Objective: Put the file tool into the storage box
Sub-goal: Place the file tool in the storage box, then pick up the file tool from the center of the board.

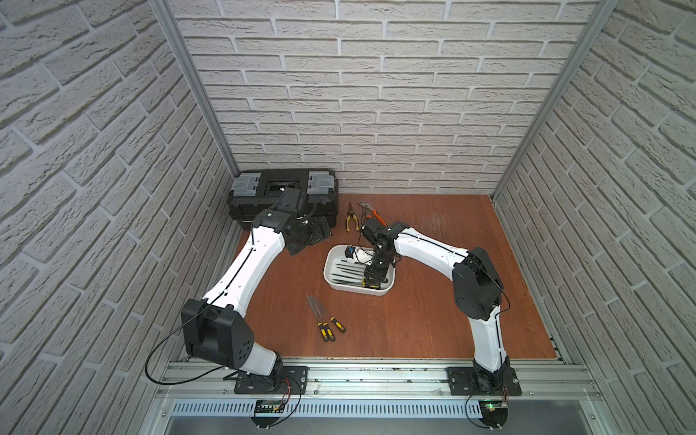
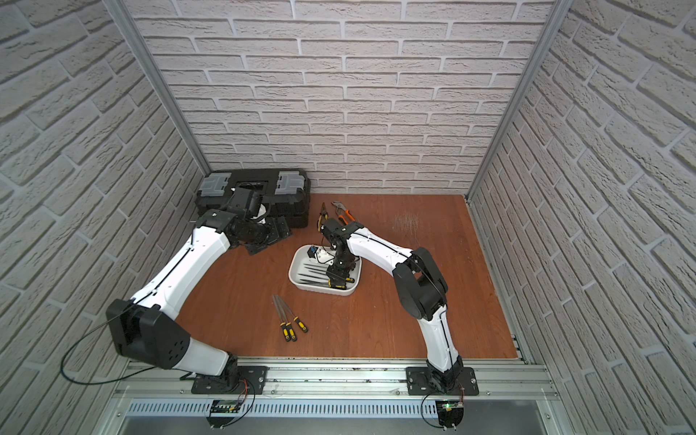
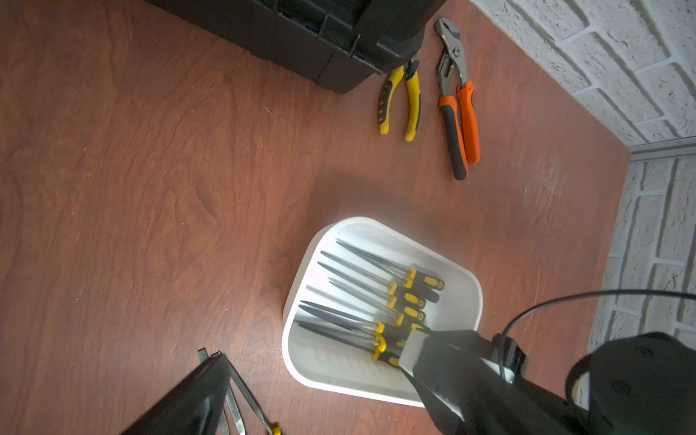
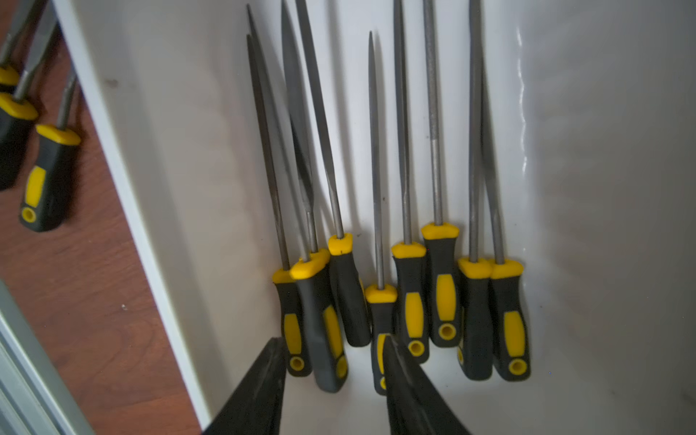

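Right wrist view: R gripper [image 4: 333, 341] hangs low over the box [image 4: 124, 180], jaws apart, clamping nothing. One file [image 4: 318, 324] lies inside the box btw the two fingertips [image 4: 263, 376], grey side of its handle up, slanted over a neighbour's handle. Whether a pad touches it cannot be told. Other files [image 4: 440, 286] lie in a row on the box floor beside it, handles toward the gripper and blades pointing away, some blades crossing.

Both top views: the white box [image 1: 354, 290] sits mid-table w/ the R arm reaching into it from the side. Three loose files [image 1: 325, 320] lie together on the table near the box's long side that faces the arm bases, outside the rim, handles away from the box. Yellow pliers [image 1: 352, 218] and orange pliers [image 1: 371, 212] lie side by side past the box's far side. A black toolbox [image 1: 282, 192] stands farther off, beyond the box's far-left corner.

L gripper [image 1: 310, 237] hovers btw the toolbox and the box, well apart from the box. It is dark in the top views, and one finger [image 3: 188, 395] shows plainly in the left wrist view; the jaws are open.
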`<state>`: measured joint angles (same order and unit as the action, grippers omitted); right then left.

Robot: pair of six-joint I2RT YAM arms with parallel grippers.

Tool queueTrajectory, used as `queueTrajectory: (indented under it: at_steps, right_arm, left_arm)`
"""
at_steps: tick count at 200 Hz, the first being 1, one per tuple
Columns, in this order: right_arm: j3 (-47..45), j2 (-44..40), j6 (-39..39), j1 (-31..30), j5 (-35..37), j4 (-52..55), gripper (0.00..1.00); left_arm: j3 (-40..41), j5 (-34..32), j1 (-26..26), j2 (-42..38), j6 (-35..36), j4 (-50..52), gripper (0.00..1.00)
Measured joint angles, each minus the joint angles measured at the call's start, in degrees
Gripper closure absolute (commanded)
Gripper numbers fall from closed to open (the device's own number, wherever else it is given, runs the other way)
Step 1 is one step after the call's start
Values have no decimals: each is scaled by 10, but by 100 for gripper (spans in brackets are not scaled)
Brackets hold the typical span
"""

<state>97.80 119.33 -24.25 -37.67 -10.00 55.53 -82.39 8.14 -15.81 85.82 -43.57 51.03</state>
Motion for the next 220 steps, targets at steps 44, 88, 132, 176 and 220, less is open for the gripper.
queueTrajectory:
  at_steps: [44, 88, 132, 176, 220]
  right_arm:
    - [-5, -18, 76, 1, 25, -24, 41]
    - [-98, -160, 250, 1, 73, -88, 43]
    - [-270, -329, 496, -25, 118, -165, 44]
    - [-387, -351, 641, -131, 131, -206, 46]
    - [-381, -294, 676, -209, 125, -244, 48]
  left_arm:
    - [0, 3, -2, 15, 25, 10, 2]
    - [37, 4, -33, 10, 40, 14, 2]
    - [135, 8, -97, -25, 24, 8, 2]
    - [241, 11, -112, -102, -22, -10, 2]
    - [276, 10, -61, -167, -39, -18, 2]
